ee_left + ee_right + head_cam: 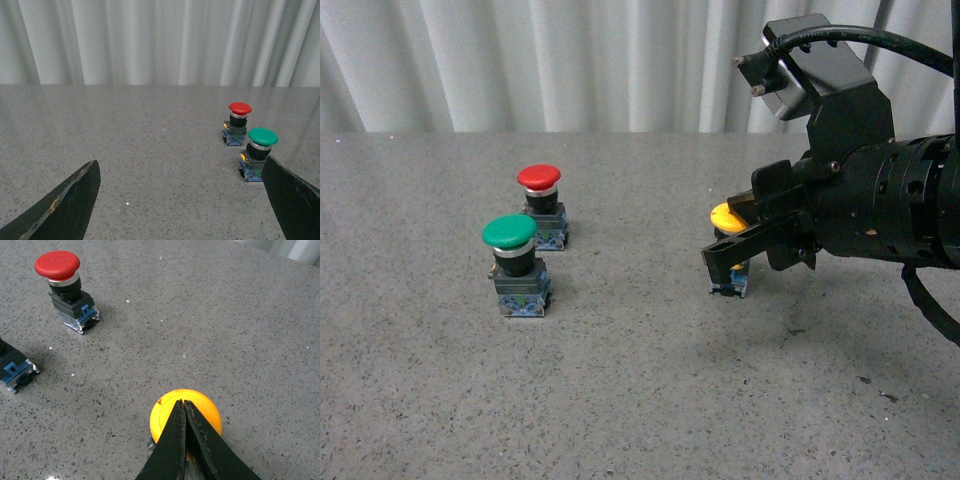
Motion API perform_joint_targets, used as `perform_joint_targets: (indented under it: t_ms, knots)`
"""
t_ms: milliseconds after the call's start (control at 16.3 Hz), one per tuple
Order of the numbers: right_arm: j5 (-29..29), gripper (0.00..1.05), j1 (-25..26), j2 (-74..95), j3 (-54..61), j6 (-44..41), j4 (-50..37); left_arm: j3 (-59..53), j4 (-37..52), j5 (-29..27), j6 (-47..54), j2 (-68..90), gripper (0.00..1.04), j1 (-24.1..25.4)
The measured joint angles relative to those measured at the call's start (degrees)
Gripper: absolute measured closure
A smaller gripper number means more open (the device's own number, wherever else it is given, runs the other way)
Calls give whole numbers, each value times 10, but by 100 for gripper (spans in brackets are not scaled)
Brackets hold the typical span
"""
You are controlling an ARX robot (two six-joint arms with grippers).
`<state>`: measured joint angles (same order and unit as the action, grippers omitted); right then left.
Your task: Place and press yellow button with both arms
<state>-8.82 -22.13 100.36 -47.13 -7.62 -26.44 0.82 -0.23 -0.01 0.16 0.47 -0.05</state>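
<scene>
over the yellow button [185,416], right gripper [184,407] closed

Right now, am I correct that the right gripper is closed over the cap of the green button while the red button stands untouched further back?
Not quite: the right gripper is closed over the cap of the yellow button, not the green button, as the right wrist view shows. The red button does stand untouched further back.

yellow button [726,215], green button [509,232], red button [539,178], speckled grey table [640,400]
</scene>
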Motion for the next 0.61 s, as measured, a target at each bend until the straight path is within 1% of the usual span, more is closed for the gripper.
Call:
perform_joint_targets:
  t_ms: [184,430,614]
  knots:
    - [-3,103,1,-4,1,3,-7,0,0,0,0,0,7,0]
    - [-4,103,8,-46,10,12,7,0,0,0,0,0,7,0]
    - [-32,103,23,-134,16,37,2,0,0,0,0,0,7,0]
